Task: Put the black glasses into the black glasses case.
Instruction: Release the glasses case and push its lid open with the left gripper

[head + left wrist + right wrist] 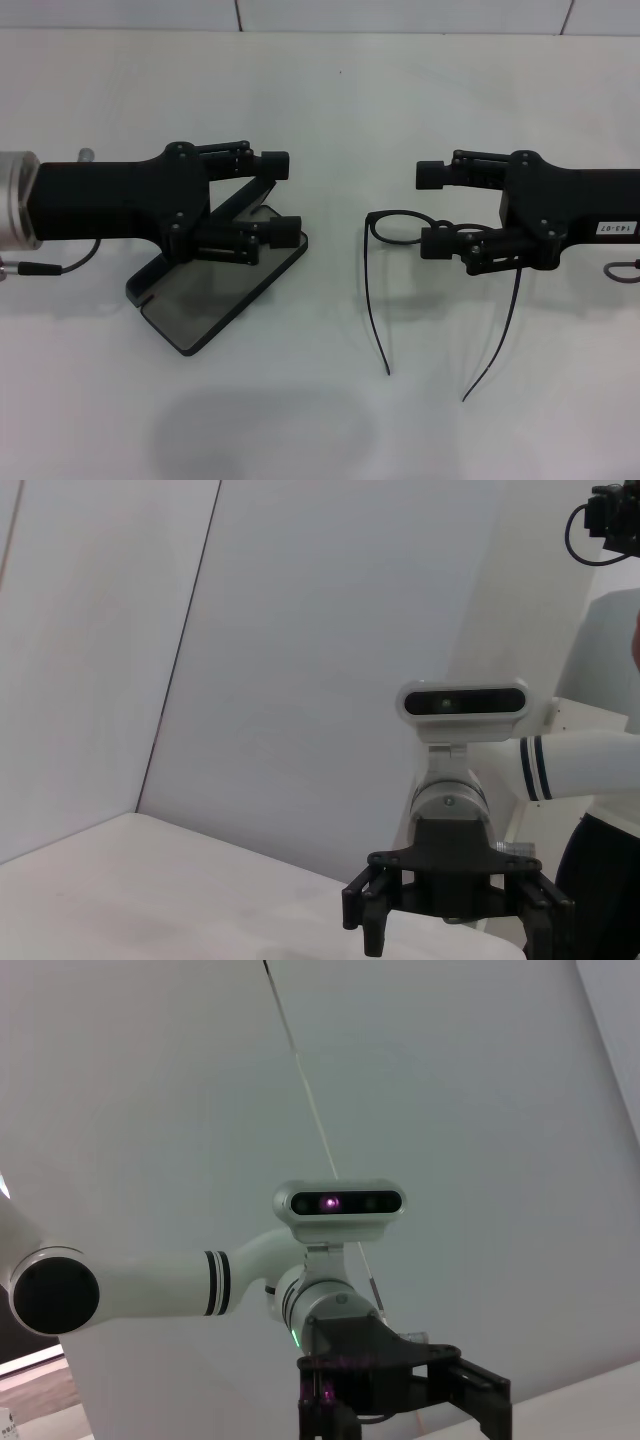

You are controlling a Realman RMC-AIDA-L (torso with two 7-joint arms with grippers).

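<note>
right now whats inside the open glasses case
Only grey lining shows in the black glasses case; the left hand above it hides the rest. The black glasses lie outside, by the right hand.

You can see one white sticker (611, 228) on the right arm (585, 215), near the desk's right edge. It shows upside down and looks like "143-07", though that is not sure.

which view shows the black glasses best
The head view: the black glasses lie on the table with both temple arms spread toward the robot, beside the right gripper. Neither wrist view shows them.
</note>
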